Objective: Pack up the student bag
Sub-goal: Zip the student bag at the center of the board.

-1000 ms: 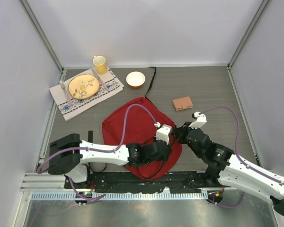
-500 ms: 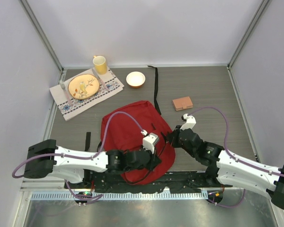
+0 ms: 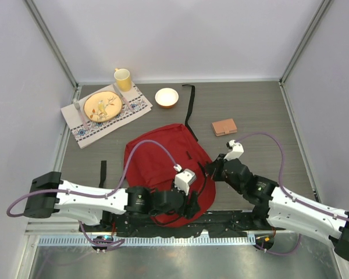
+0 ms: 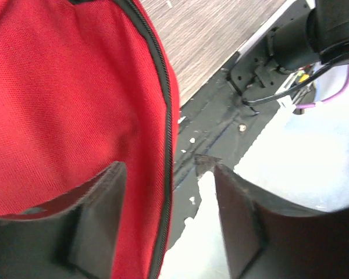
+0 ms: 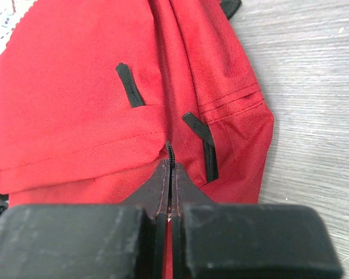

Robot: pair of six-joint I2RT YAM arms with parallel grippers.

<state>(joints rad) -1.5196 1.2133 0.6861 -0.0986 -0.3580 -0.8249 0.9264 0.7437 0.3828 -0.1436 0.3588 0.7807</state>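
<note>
The student bag (image 3: 157, 160) is a dark-red fabric backpack lying flat in the middle of the table, its near edge over the black base rail. My left gripper (image 3: 193, 204) is at that near edge, open. In the left wrist view the bag's black zipper line (image 4: 166, 116) runs between the spread fingers (image 4: 99, 197) without being pinched. My right gripper (image 3: 209, 170) is at the bag's right side. In the right wrist view it (image 5: 169, 165) is shut on the zipper edge of the red fabric (image 5: 75, 99).
A brown wallet-like block (image 3: 224, 127) lies right of the bag. At the back are a white bowl (image 3: 166, 97), a yellow mug (image 3: 123, 78) and a plate (image 3: 102, 106) on a patterned placemat. A black strap (image 3: 190, 110) trails from the bag's far end.
My left gripper has gone from shut to open, letting go of the bag's near edge, and its arm has drawn back leftward. The bag shifted left. The right gripper kept its grip.
</note>
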